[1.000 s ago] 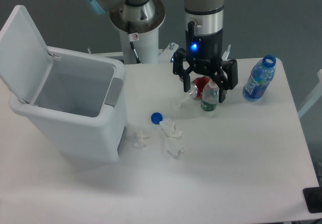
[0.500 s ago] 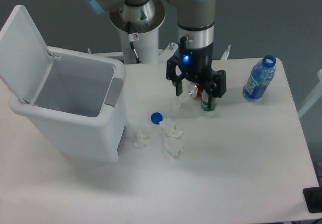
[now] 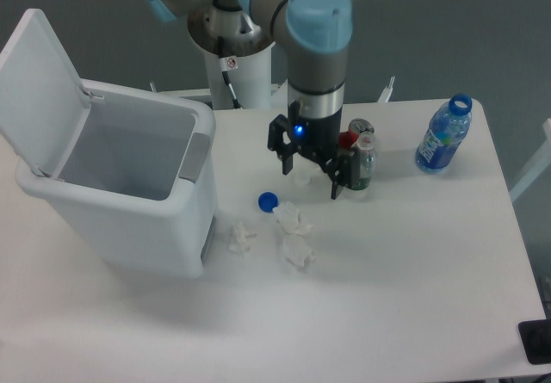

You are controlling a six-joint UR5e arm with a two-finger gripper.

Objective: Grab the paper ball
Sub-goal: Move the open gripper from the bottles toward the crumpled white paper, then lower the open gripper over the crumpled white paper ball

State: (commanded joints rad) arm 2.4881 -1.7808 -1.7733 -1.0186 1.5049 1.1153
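**Paper ball waits untouched beside blue cap as arm hangs over counter clutter**

Paper ball, the chunky crumpled white wad, lies loose on the white counter, just beside the blue bottle cap on the side away from the bin, touching nothing but the surface. The gripper hangs beyond the cap toward the robot's base, its two fingers spread wide apart and holding nothing; they point down and sit above the counter rather than around any wad. From this pose, the arm looks to be lining up over the ball, with the spread left wide enough to straddle it.

Counted out, three white wads lie near the cap: the task's ball closest to it, a longer, flatter wad farther toward the front edge, and a small narrow wad off toward the bin. One white bin stands with its lid flipped up, presumably ready to take the litter.

Past the gripper from the cap stand a small clear bottle and a red can, close together. One blue-labelled bottle, capped, stands well apart near the far corner. Just beyond the cap, under the gripper, a faint clear item shows, too indistinct to name.
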